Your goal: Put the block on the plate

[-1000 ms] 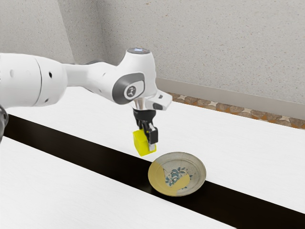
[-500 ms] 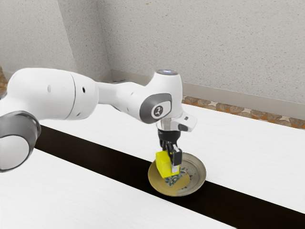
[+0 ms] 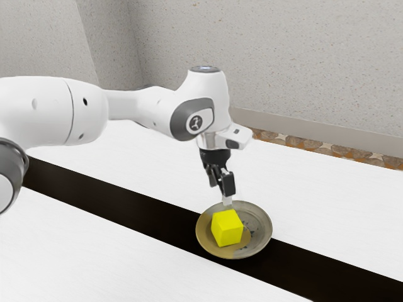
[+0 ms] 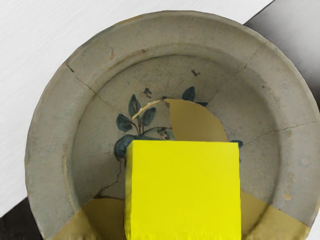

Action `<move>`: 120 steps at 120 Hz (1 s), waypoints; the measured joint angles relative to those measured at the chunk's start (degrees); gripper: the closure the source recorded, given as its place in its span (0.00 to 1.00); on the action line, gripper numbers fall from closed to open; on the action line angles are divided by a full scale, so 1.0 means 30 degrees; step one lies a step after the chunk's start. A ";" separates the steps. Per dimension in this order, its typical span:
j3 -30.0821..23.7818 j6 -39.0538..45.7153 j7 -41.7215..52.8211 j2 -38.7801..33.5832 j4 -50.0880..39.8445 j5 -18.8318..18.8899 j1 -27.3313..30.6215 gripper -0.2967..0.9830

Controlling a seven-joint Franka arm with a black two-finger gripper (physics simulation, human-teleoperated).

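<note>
The gripper (image 3: 221, 195) is just above the yellow block (image 3: 227, 228) in the exterior view, open, its fingers clear of the block's top. The block rests inside the round grey and tan plate (image 3: 261, 220), toward the side at the exterior view's left. From above, the wrist view has the block (image 4: 183, 190) over part of the plate's blue leaf pattern, with the cracked rim of the plate (image 4: 55, 115) around it.
A dark strip (image 3: 126, 200) runs across the white table (image 3: 327, 195) and passes under the plate. Behind the table stand a patterned stone border (image 3: 315, 148) and a speckled wall (image 3: 283, 56).
My gripper moved over the plate with the block and lowered, then let it go and rose. The block now sits lower, on the plate, apart from the fingers.
</note>
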 joint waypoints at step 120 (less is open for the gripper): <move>0.2548 -0.3370 -0.0798 -0.5389 0.0017 0.2468 0.4008 0.23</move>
